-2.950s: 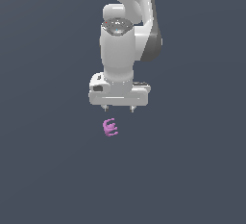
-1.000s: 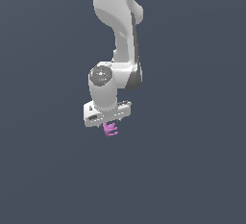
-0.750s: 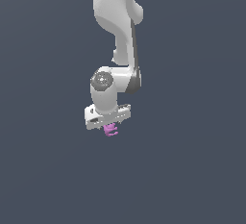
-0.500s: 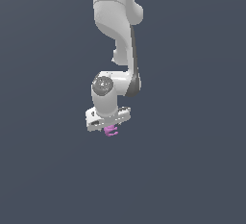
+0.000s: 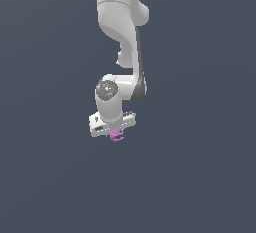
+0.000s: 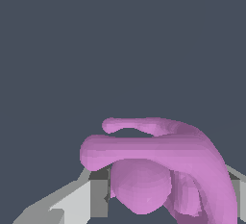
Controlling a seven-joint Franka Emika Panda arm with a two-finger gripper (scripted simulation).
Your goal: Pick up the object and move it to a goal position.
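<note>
Where pronged and rounded, matte pink object [image 6: 158, 165] between hand [image 5: 116, 133] fingers [image 6: 98, 196].

Only the object [image 5: 116, 136] crowds the end effector [image 5: 115, 133] (surroundings bare).

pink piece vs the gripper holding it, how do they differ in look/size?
Colour: the pink piece is matte pink-purple; the gripper is white and grey.
Shape: the piece is rounded with curved prongs; the gripper body is blocky.
Size: the piece is narrower than the gripper and sits between its jaws.
Shared: both hang at the arm's end, low in the exterior view.
</note>
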